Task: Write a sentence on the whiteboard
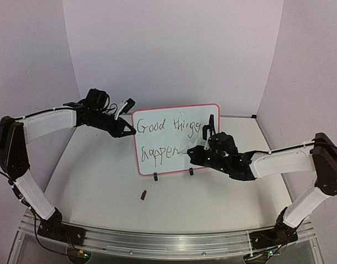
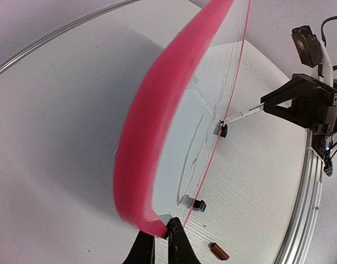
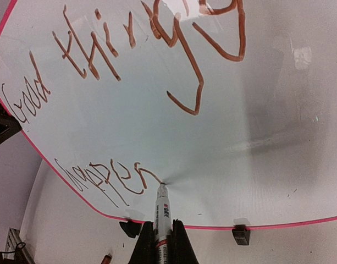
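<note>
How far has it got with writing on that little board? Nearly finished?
Well along. Done: the sentence on the whiteboard reads "Good things" over "happen". In hand: the left hand pinches the board's edge while the right hand presses a marker tip at the end of the final n. Left: maybe more letters, then lifting off; how it ends isn't shown.
</note>
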You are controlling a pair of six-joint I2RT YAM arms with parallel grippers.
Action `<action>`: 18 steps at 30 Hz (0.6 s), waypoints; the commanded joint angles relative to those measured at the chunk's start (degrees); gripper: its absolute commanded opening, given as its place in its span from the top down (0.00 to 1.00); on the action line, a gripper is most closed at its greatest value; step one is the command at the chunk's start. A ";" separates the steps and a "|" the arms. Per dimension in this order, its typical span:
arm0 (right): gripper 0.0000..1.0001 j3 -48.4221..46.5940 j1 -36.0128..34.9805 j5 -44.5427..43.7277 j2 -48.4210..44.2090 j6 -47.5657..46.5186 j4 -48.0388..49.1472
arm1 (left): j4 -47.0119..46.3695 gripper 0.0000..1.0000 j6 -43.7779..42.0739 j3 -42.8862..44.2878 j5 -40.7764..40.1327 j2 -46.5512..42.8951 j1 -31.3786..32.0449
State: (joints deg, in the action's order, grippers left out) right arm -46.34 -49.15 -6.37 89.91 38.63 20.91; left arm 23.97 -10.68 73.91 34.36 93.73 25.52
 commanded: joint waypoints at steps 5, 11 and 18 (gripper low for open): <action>1.00 -0.49 0.42 -0.03 1.77 0.50 -0.86 | 2.95 1.00 -2.27 -0.06 -4.01 2.10 2.08; 1.00 -0.77 0.39 0.44 1.95 0.82 -1.39 | 2.93 1.00 -2.28 -0.06 -4.06 1.93 2.17; 1.00 -0.33 0.41 1.94 -1.13 -1.39 -0.87 | 2.94 1.00 -2.28 -0.03 -4.14 1.78 2.21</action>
State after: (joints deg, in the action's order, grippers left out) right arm -46.33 -49.15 -4.85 90.99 38.86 19.62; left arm 23.95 -10.68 73.91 34.33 93.73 25.58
